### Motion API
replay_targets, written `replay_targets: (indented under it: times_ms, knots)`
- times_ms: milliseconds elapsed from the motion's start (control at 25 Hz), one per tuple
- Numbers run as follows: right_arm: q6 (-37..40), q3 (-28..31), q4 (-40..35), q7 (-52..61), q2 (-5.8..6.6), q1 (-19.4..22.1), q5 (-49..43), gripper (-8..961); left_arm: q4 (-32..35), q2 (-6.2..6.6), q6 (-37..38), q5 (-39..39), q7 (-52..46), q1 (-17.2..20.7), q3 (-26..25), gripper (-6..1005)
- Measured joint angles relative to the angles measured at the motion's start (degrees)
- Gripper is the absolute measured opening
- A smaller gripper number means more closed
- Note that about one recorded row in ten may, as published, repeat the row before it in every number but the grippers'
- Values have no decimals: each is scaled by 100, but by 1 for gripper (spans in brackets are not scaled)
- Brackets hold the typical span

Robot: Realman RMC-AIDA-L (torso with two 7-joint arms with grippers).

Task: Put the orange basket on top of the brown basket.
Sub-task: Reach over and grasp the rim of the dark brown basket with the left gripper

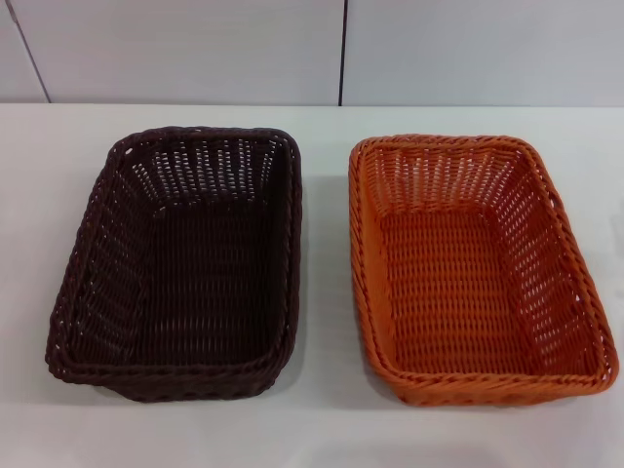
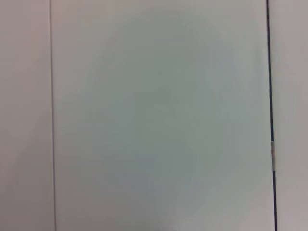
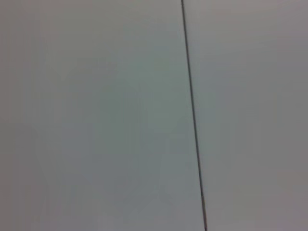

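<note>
On the table: nothing stacked yet — you're at the very start, reach not begun.
Orange basket (image 1: 483,268): sits flat on the white table (image 1: 322,429), robot's right side, empty, long side running away from you.
Brown basket (image 1: 180,263): robot's left side, also flat and empty, just beside the orange one with a clear strip of table between them, not touching.
Left gripper: not in any view — its wrist camera shows only pale wall panels (image 2: 159,115), so you can't tell whether the fingers are spread or pressed together.
Right gripper: same story — not visible, finger state unknown; the wrist view is just wall and a dark seam (image 3: 192,115).
Step in hand: my read — approach the orange basket, likely with the right arm since it's on that side.
How to do it well: grip the braided rim mid-way along a side, not a corner, so the basket hangs level; lift clear above the brown rim before moving across; line up the long sides, then lower straight so it nests.
Risk: the openwork weave can snag a fingertip; a lopsided hold would tip it.
Count: orange baskets — one; brown baskets — one; grippers in view — none.
</note>
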State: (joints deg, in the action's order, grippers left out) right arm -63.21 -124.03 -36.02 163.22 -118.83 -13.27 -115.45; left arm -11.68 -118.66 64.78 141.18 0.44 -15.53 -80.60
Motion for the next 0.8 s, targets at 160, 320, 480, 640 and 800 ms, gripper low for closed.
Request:
replay_targets:
  times_ms: [160, 320, 480, 640, 800]
  knots:
    - [22, -18, 331, 34, -11, -203, -1, 743, -18, -6, 83, 0, -16, 4, 56, 781]
    - [106, 6, 439, 412, 1, -246, -7, 743, -19, -7, 121, -7, -19, 6, 81, 776]
    - [140, 83, 550, 552, 2, -284, 3, 743, -480, 56, -74, 32, -258, 164, 296, 771]
    - [160, 94, 487, 559, -9, -276, 5, 743, -2370, 637, -1668, 539, -563, 639, 430, 767]
    - [278, 89, 439, 563, -9, -293, 6, 743, -4670, 1129, -3762, 1201, -585, 1170, 165, 751]
